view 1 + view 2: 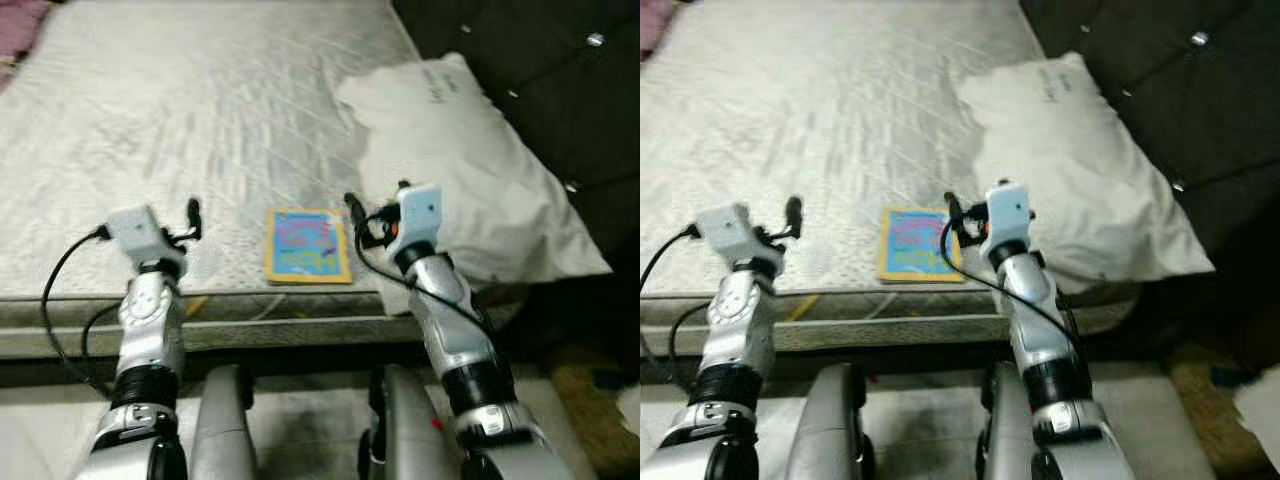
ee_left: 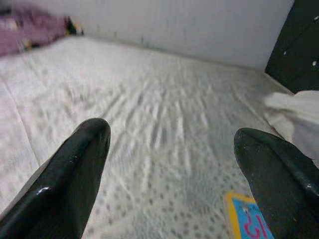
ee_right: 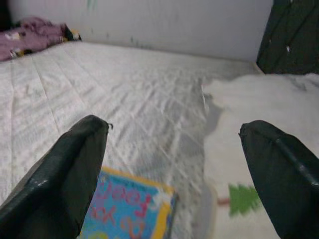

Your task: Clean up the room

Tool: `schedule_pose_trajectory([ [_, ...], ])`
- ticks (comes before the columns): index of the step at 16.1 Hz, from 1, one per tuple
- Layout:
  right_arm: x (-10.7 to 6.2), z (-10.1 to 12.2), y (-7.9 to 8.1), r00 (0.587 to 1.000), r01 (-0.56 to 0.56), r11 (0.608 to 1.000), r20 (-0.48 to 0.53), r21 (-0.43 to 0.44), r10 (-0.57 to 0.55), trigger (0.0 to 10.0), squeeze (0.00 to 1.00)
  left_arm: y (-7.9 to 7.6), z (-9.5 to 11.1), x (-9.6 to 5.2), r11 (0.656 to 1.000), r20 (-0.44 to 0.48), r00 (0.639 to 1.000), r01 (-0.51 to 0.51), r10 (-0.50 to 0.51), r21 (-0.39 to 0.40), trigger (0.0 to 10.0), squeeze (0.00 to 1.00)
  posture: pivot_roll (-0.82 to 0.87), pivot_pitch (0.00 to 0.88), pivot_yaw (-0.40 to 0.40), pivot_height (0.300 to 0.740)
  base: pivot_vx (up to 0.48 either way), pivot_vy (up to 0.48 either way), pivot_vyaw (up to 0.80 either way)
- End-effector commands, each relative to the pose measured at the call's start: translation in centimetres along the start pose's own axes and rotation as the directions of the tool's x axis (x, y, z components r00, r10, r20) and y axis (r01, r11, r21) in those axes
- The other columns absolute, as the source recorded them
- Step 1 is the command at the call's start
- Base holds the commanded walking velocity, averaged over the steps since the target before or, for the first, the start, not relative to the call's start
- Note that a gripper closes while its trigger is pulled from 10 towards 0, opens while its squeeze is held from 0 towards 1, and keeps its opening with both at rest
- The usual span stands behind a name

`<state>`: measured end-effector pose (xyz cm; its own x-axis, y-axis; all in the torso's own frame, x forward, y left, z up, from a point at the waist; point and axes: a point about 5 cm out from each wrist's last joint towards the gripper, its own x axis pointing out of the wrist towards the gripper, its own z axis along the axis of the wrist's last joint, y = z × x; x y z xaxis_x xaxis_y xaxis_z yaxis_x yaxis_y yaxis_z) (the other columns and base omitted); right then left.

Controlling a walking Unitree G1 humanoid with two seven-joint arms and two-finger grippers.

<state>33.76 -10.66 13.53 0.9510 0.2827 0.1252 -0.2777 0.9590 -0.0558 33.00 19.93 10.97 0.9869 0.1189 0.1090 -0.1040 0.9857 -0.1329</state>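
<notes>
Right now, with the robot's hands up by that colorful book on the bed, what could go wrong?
The book lies flat on the mattress near its front edge, so a clumsy push could perhaps slide it off. Being flat, it may be hard for the open right hand to get its fingers under. The pillow sits close beside that hand, which might snag or drag it. The left hand is open too, on the book's other side.

Head stereo pair down over mattress point(image 1: 200, 120), wrist views low, perhaps blurred
</notes>
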Motion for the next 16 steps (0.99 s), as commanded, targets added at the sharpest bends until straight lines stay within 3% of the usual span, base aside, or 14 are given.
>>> schedule_pose_trajectory([
  [1, 0.1, 0.0, -0.2, 1.000, 0.016, 1.000, 0.012, 0.013, -0.016, 10.0, 0.00, -0.8, 0.4, 0.0, 0.999, 0.013, 0.999, 0.032, -0.032, 0.032, 10.0, 0.00, 0.07, 0.000, 0.019, 0.590, 0.000, 0.000, 0.00],
  [4, 0.7, 0.5, -0.7, 0.998, 0.035, 0.999, 0.056, 0.021, -0.036, 10.0, 0.00, -1.6, 0.6, 0.3, 0.999, 0.004, 0.999, 0.036, -0.036, 0.015, 10.0, 0.00, 0.05, 0.000, 0.024, 0.590, 0.000, 0.000, 0.00],
  [10, 1.2, 1.1, -0.9, 0.993, 0.043, 0.998, 0.107, 0.043, -0.047, 10.0, 0.00, -2.2, 1.4, 0.9, 0.999, 0.007, 0.999, 0.043, -0.043, -0.025, 10.0, 0.00, 0.04, 0.000, 0.029, 0.660, 0.000, 0.000, 0.00],
  [14, 0.6, 1.0, -0.6, 0.991, 0.041, 0.998, 0.127, 0.050, -0.047, 10.0, 0.00, -2.4, 1.3, 0.8, 0.998, -0.011, 0.998, 0.056, -0.056, -0.019, 10.0, 0.00, 0.03, 0.000, 0.026, 0.705, 0.000, 0.000, 0.00],
  [16, -0.1, 0.4, -0.7, 0.992, 0.055, 0.997, 0.110, 0.053, -0.061, 10.0, 0.00, -2.6, 0.3, 0.2, 0.999, -0.069, 0.997, 0.038, -0.038, -0.008, 10.0, 0.00, 0.03, 0.000, 0.024, 0.735, 0.000, 0.000, 0.00],
])
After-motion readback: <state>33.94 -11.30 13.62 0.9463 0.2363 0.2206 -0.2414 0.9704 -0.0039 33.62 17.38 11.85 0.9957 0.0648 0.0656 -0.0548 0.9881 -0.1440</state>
